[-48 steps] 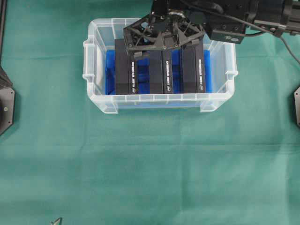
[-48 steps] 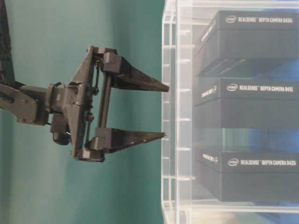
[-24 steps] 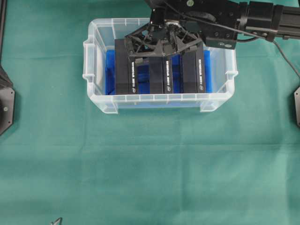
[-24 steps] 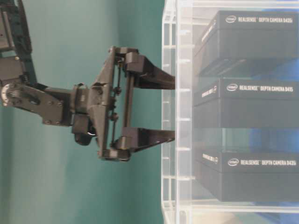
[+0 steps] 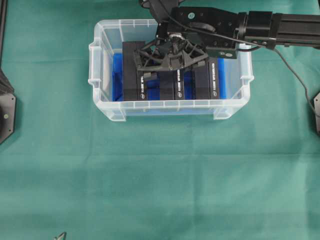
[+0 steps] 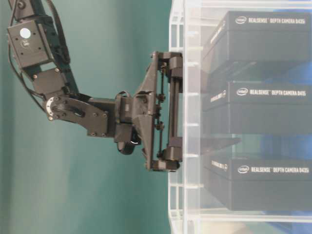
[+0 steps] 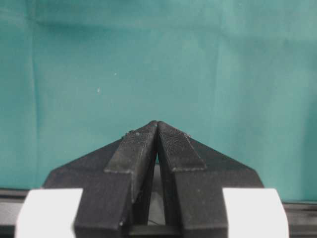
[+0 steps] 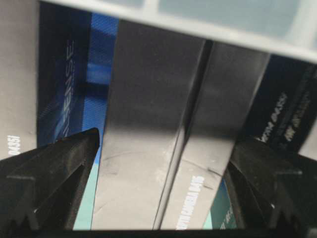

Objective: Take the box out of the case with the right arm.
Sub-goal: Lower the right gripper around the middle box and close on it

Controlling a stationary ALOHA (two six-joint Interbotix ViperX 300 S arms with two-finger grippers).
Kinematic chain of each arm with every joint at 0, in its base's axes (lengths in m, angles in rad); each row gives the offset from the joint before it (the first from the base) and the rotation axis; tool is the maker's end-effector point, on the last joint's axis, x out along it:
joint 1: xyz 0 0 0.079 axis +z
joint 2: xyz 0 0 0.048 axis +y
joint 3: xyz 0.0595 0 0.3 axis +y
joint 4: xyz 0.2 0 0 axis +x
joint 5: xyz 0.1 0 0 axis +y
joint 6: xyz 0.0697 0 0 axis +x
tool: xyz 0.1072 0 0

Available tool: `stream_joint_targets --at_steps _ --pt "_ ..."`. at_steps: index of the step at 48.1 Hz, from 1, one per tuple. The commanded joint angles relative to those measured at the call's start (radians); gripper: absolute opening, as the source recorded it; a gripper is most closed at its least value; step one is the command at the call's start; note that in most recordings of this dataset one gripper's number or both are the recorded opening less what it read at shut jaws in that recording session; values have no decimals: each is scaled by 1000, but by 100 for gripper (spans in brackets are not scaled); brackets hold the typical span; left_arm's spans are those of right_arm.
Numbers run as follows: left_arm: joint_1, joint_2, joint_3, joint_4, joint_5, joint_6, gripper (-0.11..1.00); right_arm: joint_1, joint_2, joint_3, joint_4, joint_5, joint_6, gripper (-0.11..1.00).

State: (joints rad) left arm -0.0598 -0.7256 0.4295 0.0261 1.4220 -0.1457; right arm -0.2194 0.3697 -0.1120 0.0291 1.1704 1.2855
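Black middle box (image 5: 172,82) stands on edge inside case (image 5: 100,75), long axis 12-to-6 overhead. Right gripper (image 5: 167,62) spread wide, empty, fingers straddling it at 9 and 3. Left gripper (image 7: 157,130) pinched together, over bare cloth. Table-level view shows fingertips past rim; right wrist view shows gaps both sides.

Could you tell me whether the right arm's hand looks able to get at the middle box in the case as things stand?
Probably yes: the right hand is open inside the case, one finger on each side of the middle box, with nothing lying between them.
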Motion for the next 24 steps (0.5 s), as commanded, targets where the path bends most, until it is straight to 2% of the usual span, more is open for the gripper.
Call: stream_joint_targets --at_steps 1,17,24 --pt "-5 3 -26 2 -5 0 0 5 -21 -8 9 -9 5 92" --pt "-3 2 -26 2 -3 2 0 9 -21 -8 43 -5 12 92" --pt "-5 2 -26 2 -5 2 0 17 -21 -8 41 -5 31 91"
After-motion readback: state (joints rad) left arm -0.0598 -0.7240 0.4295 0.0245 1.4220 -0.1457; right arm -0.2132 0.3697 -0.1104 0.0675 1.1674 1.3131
